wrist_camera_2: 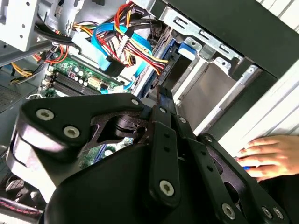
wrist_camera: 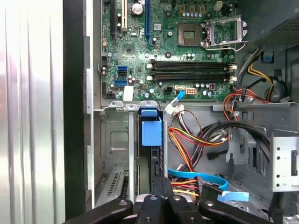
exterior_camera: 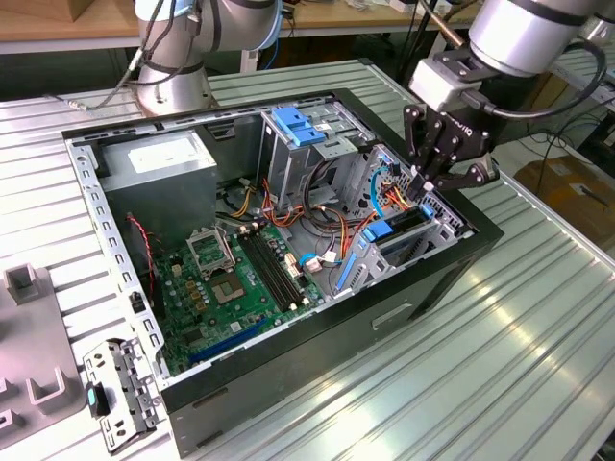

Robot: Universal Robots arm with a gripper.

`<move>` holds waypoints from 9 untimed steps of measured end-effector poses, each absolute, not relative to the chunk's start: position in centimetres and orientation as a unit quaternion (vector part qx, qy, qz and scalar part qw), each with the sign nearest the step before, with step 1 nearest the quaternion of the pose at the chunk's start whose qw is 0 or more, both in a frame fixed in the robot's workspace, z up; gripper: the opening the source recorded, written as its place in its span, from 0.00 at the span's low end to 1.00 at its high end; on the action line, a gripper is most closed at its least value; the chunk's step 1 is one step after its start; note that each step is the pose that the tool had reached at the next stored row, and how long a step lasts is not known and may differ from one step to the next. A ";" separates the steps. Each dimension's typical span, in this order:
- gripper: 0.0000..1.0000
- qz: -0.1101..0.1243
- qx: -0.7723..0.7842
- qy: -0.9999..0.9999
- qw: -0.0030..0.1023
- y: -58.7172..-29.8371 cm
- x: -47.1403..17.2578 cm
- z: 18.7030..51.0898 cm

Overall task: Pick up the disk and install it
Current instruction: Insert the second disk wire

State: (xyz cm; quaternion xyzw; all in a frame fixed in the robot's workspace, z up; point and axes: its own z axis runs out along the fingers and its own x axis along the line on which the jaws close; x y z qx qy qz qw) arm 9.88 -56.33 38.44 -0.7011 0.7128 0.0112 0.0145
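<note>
The disk (exterior_camera: 395,231) stands on edge in the drive bay at the open computer case's (exterior_camera: 452,264) side toward the exterior view's right. Its blue plastic frame (wrist_camera: 151,132) shows end-on between the bay's metal walls, and a corner of that frame (wrist_camera_2: 187,48) shows in the second wrist view. My gripper (exterior_camera: 426,184) hangs just above the bay with its black fingers (wrist_camera: 162,185) pressed together. I see nothing between the fingers, and their tips sit over the disk's far end. Whether they touch it I cannot tell.
Red, yellow and blue cables (wrist_camera: 196,140) bunch right beside the bay. The green motherboard (exterior_camera: 240,279), a grey metal box (exterior_camera: 159,163) and a tall cage with a blue latch (exterior_camera: 298,125) occupy the case. A person's hand (wrist_camera_2: 268,156) rests outside the case. A second arm's base (exterior_camera: 173,67) stands behind.
</note>
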 end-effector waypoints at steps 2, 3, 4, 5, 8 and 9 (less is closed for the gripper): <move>0.11 0.011 -0.701 0.713 0.014 -56.3 9.9 39.3; 0.11 0.011 -0.701 0.713 0.014 -56.3 9.9 39.5; 0.11 0.011 -0.701 0.713 0.014 -56.3 9.9 39.8; 0.11 0.011 -0.701 0.713 0.014 -56.3 9.9 39.8; 0.11 0.007 -0.701 0.713 0.010 -55.4 9.9 39.9; 0.11 0.007 -0.701 0.713 0.010 -55.2 9.9 39.9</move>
